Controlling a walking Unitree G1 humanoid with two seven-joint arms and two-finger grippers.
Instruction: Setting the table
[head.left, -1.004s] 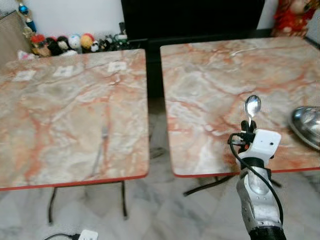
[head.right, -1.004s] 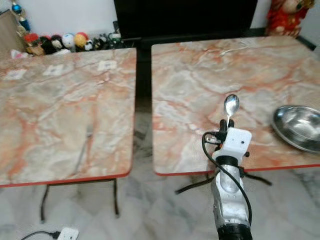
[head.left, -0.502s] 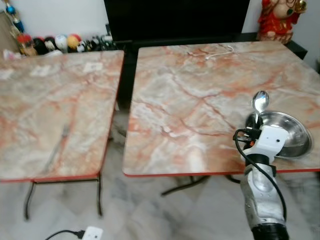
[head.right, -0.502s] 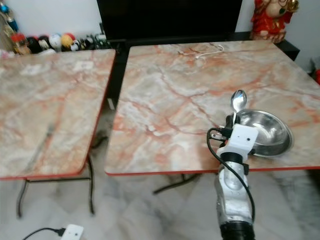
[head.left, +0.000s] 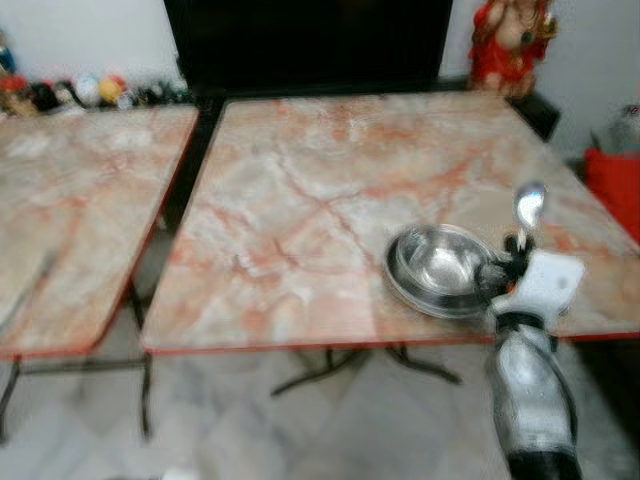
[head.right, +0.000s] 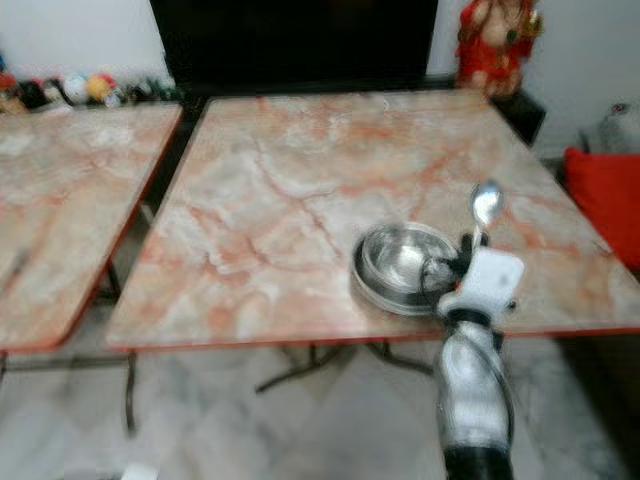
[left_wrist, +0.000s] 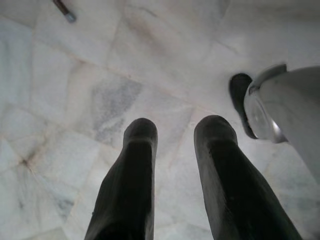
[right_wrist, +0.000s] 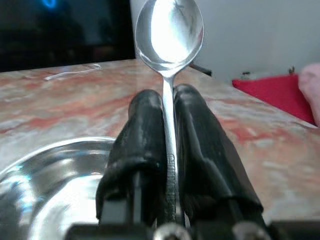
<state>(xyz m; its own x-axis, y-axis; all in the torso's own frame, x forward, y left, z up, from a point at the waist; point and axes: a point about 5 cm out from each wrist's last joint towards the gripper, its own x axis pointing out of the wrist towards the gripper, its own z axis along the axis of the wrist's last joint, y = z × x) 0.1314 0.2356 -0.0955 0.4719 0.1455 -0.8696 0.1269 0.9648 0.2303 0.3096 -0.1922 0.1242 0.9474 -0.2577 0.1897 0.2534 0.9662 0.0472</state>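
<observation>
My right gripper (head.left: 517, 243) is shut on a silver spoon (head.left: 528, 204), held upright with its bowl on top. The wrist view shows the spoon (right_wrist: 169, 30) pinched between the two black fingers (right_wrist: 142, 130). It stands at the right edge of a round steel bowl (head.left: 438, 268), near the front of the right marble table (head.left: 330, 190). In the right wrist view the steel bowl (right_wrist: 45, 185) lies to the left of the fingers. My left gripper (left_wrist: 175, 130) hangs open over the pale tiled floor.
A second marble table (head.left: 70, 200) stands to the left, with a dark gap between the two. A red figurine (head.left: 510, 40) and a black cabinet (head.left: 310, 40) stand behind. A red cushion (head.left: 612, 180) is at the right. The head views are blurred.
The camera has swung to the right, so the tables and bowl have slid left in the picture. The steel bowl now lies left of my right gripper, which still holds the spoon upright.
</observation>
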